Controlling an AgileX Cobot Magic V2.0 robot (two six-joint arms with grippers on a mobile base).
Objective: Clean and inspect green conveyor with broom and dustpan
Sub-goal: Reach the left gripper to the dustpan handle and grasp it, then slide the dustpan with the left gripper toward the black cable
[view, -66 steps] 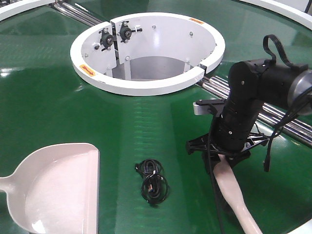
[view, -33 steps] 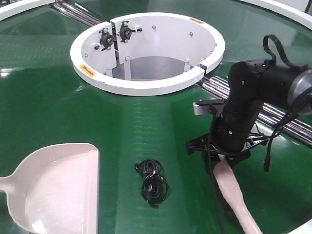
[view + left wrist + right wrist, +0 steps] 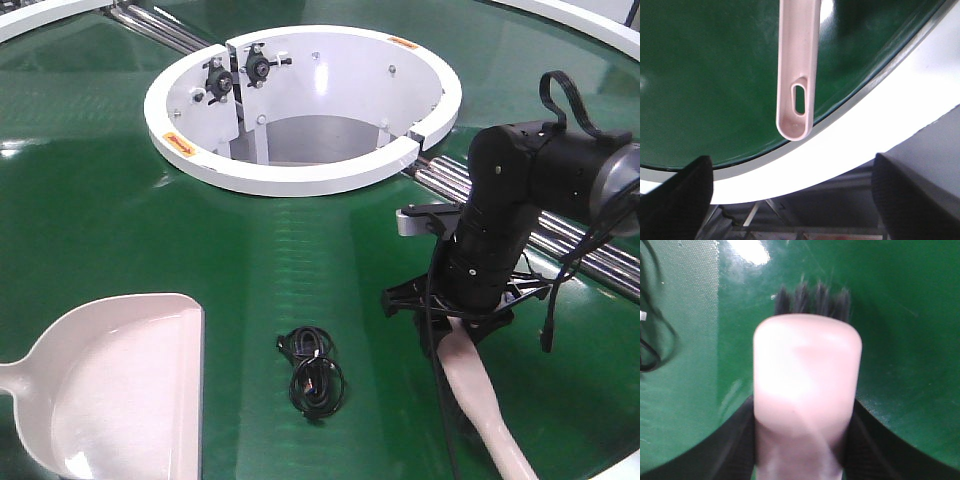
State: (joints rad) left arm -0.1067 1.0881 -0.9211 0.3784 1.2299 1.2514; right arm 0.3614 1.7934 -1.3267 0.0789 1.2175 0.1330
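Nothing has shifted since the frame a second ago; both arms and every object sit where they were.

From the front view I see the green conveyor (image 3: 100, 200), glossy and dark, with its white ring opening (image 3: 300, 180) at the upper centre. Chrome roller bars (image 3: 590, 255) run out from under the ring towards the right.

My right gripper (image 3: 460, 325) points down at the belt on the right side, closed around the broom (image 3: 480, 395). The pale pink handle trails from under the gripper towards the bottom edge of the picture. In the right wrist view the broom's rounded pink head fills the centre, with a black finger tight against each side. Dark bristles (image 3: 812, 297) show just beyond the head, against the belt.

The dustpan (image 3: 120, 390) lies flat on the belt at the lower left, its straight front lip facing right. A small coil of black cable (image 3: 312, 370) rests on the belt between the dustpan and the broom, touching neither.

My left gripper (image 3: 792, 200) is spread wide and holds nothing. Its two dark fingers (image 3: 680, 195) show only at the bottom corners of the left wrist view. Ahead of them the dustpan handle (image 3: 799, 75), with its hang hole, reaches to the conveyor's white outer rim (image 3: 880, 130).
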